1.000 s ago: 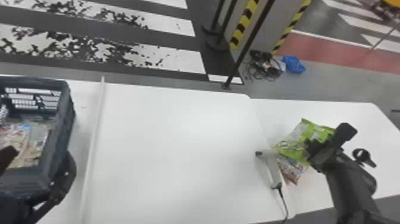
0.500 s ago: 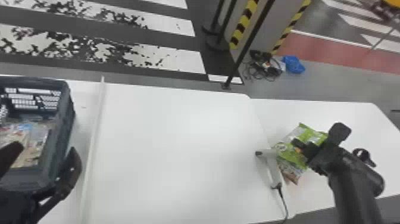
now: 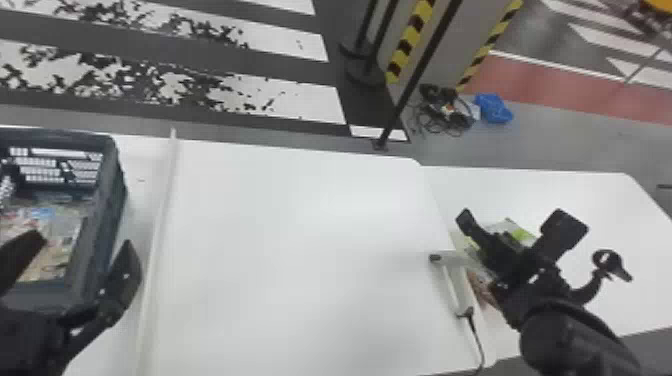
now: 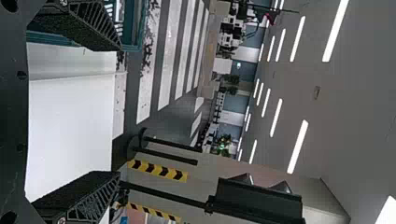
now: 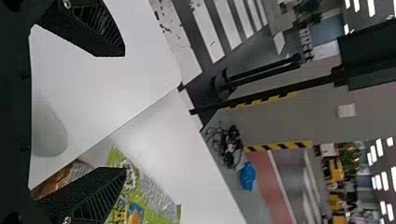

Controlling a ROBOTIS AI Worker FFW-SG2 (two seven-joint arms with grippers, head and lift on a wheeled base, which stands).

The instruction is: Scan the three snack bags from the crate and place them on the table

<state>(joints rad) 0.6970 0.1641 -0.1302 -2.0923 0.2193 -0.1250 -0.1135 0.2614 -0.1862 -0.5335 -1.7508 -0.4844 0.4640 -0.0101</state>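
Observation:
In the head view my right gripper (image 3: 515, 225) is open above the green snack bag (image 3: 519, 231) on the right-hand table. Part of a brown-red bag (image 3: 481, 287) shows beside the white scanner (image 3: 452, 282), which lies at the table seam. In the right wrist view, one finger of my right gripper (image 5: 125, 112) overlaps the green bag (image 5: 149, 193); the brown bag (image 5: 58, 179) is partly hidden behind it. My left gripper (image 3: 85, 242) stands open by the crate (image 3: 100, 220), where printed bags (image 3: 50, 240) lie. The left wrist view shows that gripper (image 4: 120, 111) with nothing between its fingers.
A raised white strip (image 3: 159, 230) runs across the left part of the white table (image 3: 300, 250). The scanner's black cable (image 3: 477, 340) hangs toward the near edge. Behind the tables stands a black post (image 3: 420, 75).
My right gripper has moved left toward the scanner and its fingers have spread wider. The green bag's top sits slightly nearer the robot. The left gripper's right finger has shifted slightly outward.

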